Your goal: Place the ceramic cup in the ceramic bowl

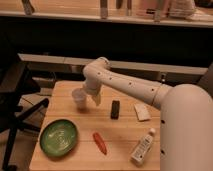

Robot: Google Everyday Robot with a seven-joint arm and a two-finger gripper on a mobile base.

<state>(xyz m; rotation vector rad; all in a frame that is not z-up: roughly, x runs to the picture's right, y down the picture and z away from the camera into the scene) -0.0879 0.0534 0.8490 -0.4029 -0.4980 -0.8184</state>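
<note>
Camera view, and the arm (125, 84) sweeps in from the right, bends at a white elbow over the back of the counter (125, 131) and drops down on the left half. The gripper (95, 99) hangs low there, right beside the ceramic cup (79, 98), on the cup's right flank. It is open, not clamped on the cup; whether it is merely touching it or loose beside it, I cannot tell.

The ceramic cup stands upright on the wood, rim up, in the back-left part of the counter and set in from the left edge. In front of it lies a strip of bare wood, and then comes the ceramic bowl (59, 137), green and lying flat, down at the front-left corner. Its rim runs close to both the left edge and the front edge.

To the right of the gripper there is a gap, and then a small black block (115, 109). Farther right lies a flat white pad (142, 112).

Toward the front, a red pepper-like piece (99, 142) lies between the bowl and a white squeeze tube (143, 147), well apart from each. The tube lies angled near the front-right, close to the robot's white body (187, 130).

Off the left edge stands a dark chair (20, 107), close to the counter.
</note>
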